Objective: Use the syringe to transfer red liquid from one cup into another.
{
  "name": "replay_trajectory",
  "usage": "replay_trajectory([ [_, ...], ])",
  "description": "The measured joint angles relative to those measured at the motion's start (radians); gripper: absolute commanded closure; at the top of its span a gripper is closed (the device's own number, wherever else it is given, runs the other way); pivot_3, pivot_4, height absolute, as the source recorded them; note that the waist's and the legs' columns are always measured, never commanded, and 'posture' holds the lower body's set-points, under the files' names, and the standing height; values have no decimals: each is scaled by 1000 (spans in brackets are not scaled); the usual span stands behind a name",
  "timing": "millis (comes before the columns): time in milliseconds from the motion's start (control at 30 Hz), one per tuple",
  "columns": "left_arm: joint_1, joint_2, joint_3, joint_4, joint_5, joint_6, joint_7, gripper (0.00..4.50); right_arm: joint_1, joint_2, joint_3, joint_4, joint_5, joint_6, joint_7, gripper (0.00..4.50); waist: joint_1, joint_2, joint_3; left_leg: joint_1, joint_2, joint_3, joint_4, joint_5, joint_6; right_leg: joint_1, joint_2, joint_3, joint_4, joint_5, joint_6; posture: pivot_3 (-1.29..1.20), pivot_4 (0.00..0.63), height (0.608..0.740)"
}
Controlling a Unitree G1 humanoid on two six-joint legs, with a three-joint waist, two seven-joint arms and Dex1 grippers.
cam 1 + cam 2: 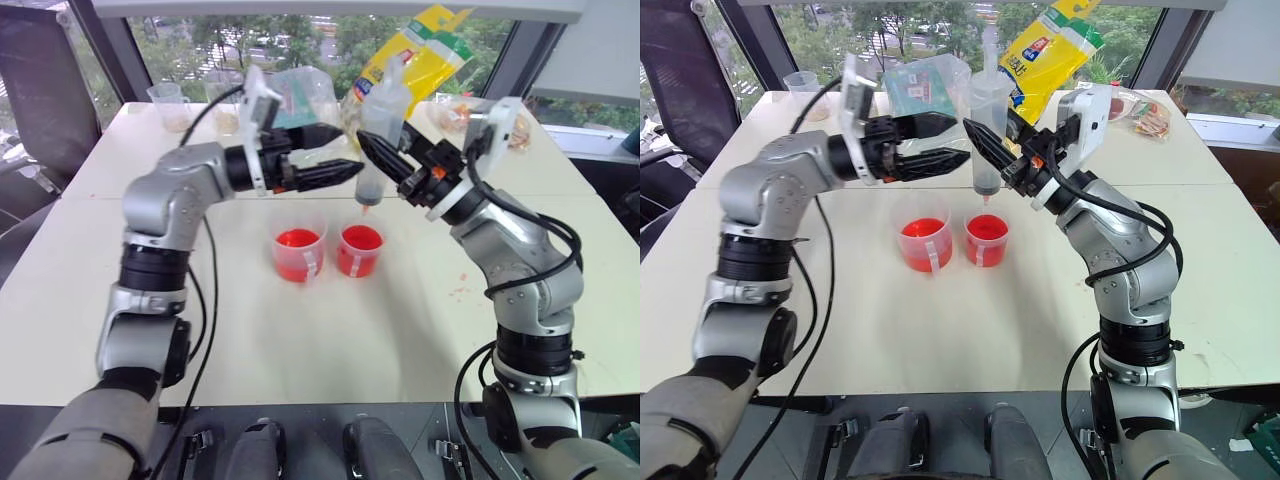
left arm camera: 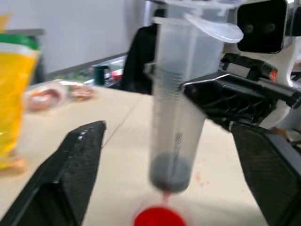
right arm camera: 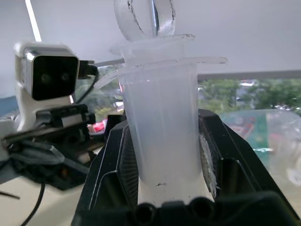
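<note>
While my right gripper (image 1: 992, 150) reaches up and in toward the middle with its jaws clamped on the syringe (image 1: 988, 125), it holds the barrel upright, the orange-red tip just above the smaller cup (image 1: 986, 238). My left gripper (image 1: 940, 142) points across at the syringe from the other side, level, its jaws standing wide and just short of the barrel, touching nothing.

Both cups sit side by side on the white bench (image 1: 940, 330) below the two grippers; the taller cup (image 1: 923, 243) is on my left, and each holds red liquid (image 1: 922, 229). Behind the syringe, a yellow bag (image 1: 1048, 48) and a clear packet (image 1: 920, 88) lie at the far edge, well apart from the cups.

The left wrist view shows the dark plunger head low in the barrel and a red thread under the tip. The right wrist view shows the barrel's top flange and the plunger's ring handle above the jaws.
</note>
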Motion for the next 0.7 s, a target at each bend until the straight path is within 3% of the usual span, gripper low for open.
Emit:
replay_trajectory([
  [367,183,122,80,-216,-91,102,81,81,-12,-30,-4,8,27,52,-13,3115,1,0,0,0,0,0,0,0,0,0,-1,0,0,0,0,0,150,740],
  [533,277,146,94,-310,-123,126,124,81,-198,-111,-107,129,99,277,-129,3115,0,0,0,0,0,0,0,0,0,0,-1,0,0,0,0,0,150,740],
  [700,384,169,117,-392,-156,142,165,81,-415,-330,-130,388,113,645,-169,3115,5,0,0,0,0,0,-2,-1,1,1,-1,0,-3,0,0,0,150,740],
])
